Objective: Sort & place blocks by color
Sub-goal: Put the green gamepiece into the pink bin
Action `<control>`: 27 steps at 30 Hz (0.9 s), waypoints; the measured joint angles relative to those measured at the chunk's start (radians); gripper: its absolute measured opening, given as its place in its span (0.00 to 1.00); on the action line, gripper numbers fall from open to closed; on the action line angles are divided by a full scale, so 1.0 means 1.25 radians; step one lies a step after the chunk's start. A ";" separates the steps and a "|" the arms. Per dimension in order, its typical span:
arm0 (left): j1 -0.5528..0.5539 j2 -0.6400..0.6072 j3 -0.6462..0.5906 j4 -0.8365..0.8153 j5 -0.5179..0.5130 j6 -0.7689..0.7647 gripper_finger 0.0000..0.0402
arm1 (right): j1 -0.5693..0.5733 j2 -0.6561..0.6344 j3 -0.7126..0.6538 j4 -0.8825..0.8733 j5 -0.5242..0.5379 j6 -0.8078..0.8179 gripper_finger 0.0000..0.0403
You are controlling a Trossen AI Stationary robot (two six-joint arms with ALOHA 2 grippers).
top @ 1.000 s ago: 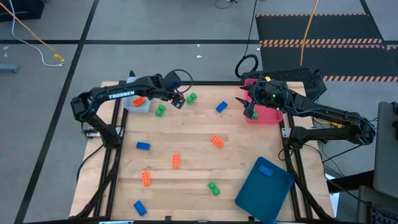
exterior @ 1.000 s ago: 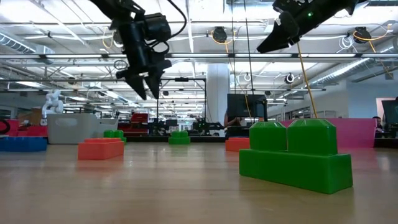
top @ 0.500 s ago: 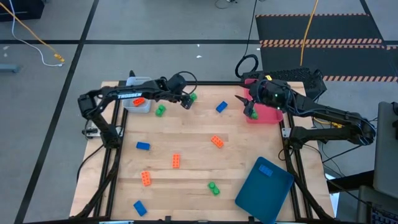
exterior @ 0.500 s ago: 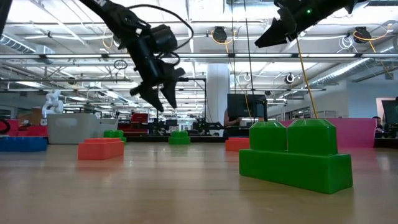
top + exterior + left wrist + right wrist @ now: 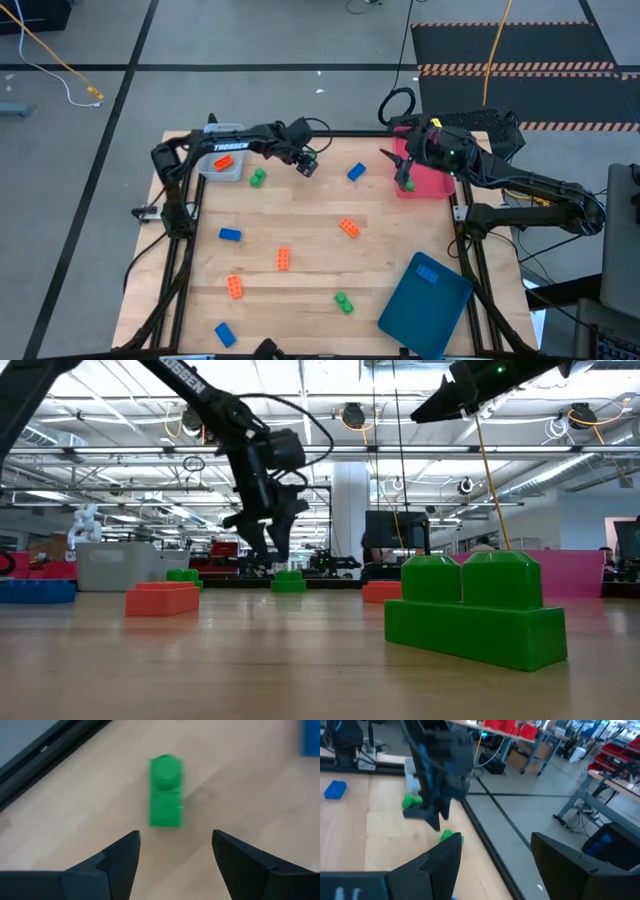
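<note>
A green block (image 5: pixel 166 790) lies flat on the wooden table near its far edge. My left gripper (image 5: pixel 175 845) hangs just above it, slanting down, fingers open and touching nothing; the low view shows that gripper (image 5: pixel 266 550) above and beside the block (image 5: pixel 289 582). In the high view the left gripper (image 5: pixel 306 165) is at the far middle. My right gripper (image 5: pixel 404 172) is open and empty, raised over the pink tray (image 5: pixel 432 184) at the far right. Other orange, green and blue blocks lie scattered on the table.
A pale tray (image 5: pixel 232 170) at the far left holds an orange block (image 5: pixel 222 160), with a green block (image 5: pixel 257 178) beside it. A blue block (image 5: pixel 356 172) lies right of my left gripper. A dark-teal tray (image 5: pixel 425 295) sits at the near right.
My left gripper has moved toward the table's right edge and down, from beside the pale tray to just above the green block at the far edge, staying open. My right gripper has stayed over the pink tray.
</note>
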 joint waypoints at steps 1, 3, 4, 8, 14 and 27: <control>0.004 0.009 0.004 -0.004 -0.002 0.008 0.62 | 0.000 0.000 0.000 0.001 0.000 0.000 0.58; 0.010 0.020 0.007 0.001 -0.008 0.017 0.62 | 0.000 0.000 0.000 -0.001 0.000 -0.002 0.58; 0.011 0.023 0.007 0.007 -0.008 0.018 0.62 | 0.000 0.000 0.000 -0.003 0.000 -0.003 0.58; 0.013 0.036 0.008 0.052 -0.008 0.021 0.62 | 0.000 0.001 0.000 -0.009 0.000 0.001 0.58; 0.011 0.074 0.008 0.052 -0.015 0.020 0.62 | 0.000 0.001 0.000 -0.007 0.000 0.003 0.58; 0.010 0.096 0.009 0.132 -0.043 0.016 0.62 | 0.000 0.006 -0.010 -0.002 -0.001 -0.001 0.58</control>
